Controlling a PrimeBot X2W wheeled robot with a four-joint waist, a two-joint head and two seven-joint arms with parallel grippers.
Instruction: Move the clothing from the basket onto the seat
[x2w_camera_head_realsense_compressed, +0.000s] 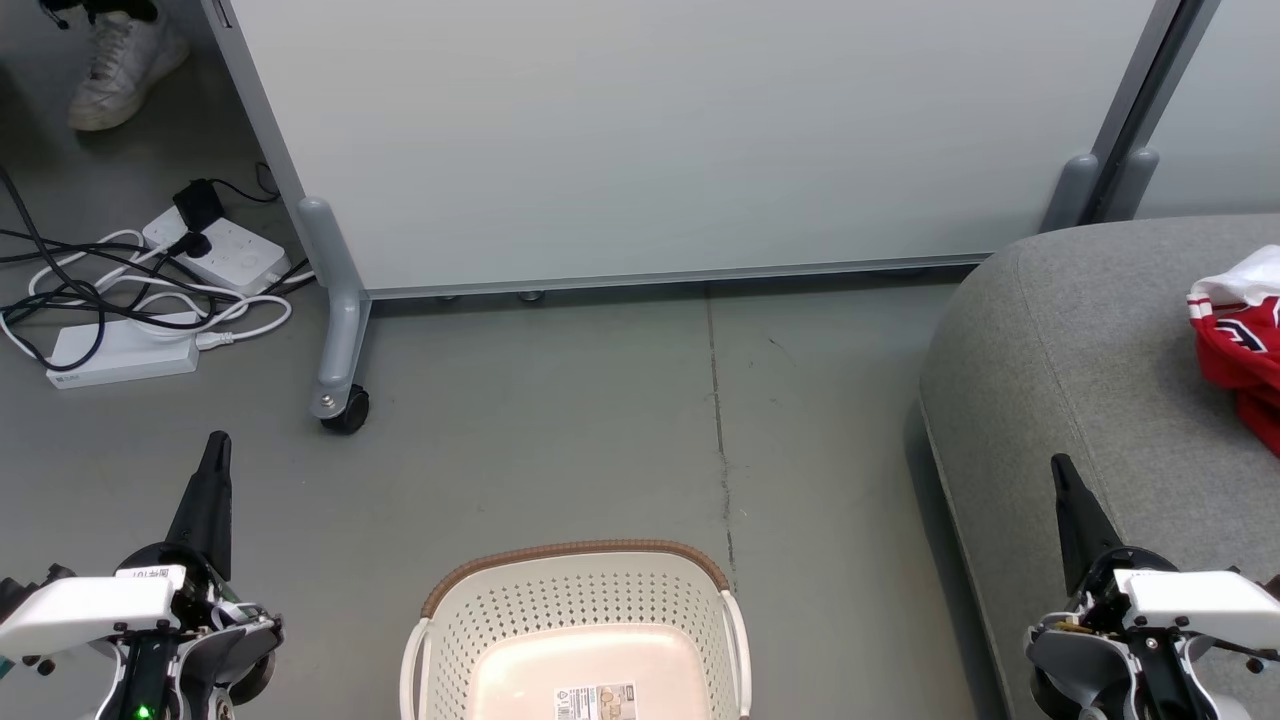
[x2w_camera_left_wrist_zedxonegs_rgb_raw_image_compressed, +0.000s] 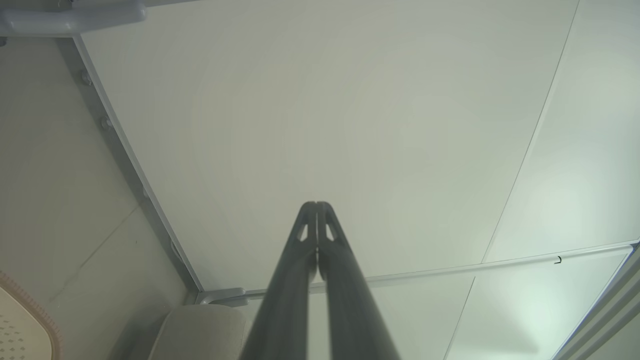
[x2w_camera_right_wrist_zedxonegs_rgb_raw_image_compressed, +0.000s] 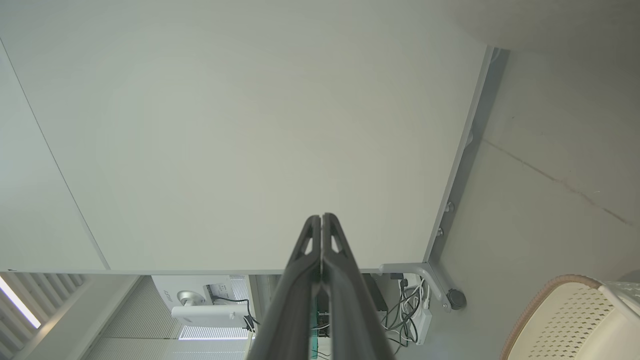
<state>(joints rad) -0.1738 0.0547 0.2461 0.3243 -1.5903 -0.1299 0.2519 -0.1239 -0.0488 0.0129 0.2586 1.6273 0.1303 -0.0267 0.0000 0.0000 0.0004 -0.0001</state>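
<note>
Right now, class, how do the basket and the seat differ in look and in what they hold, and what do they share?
The basket is cream-white perforated plastic with a brown rim; the seat is grey fabric. The basket's visible bottom is bare but for a label; the seat bears red-and-white clothing. The basket looks far smaller than the seat. Both have rounded corners and stand on the floor.

No readable text; basket (x2w_camera_head_realsense_compressed: 575, 552) sticker (x2w_camera_head_realsense_compressed: 597, 702) illegible.

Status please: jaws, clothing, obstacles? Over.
Left gripper, right gripper: jaws shut, empty. Red striped clothing on grey fabric seat; cream perforated plastic basket looks empty. Path clear.
</note>
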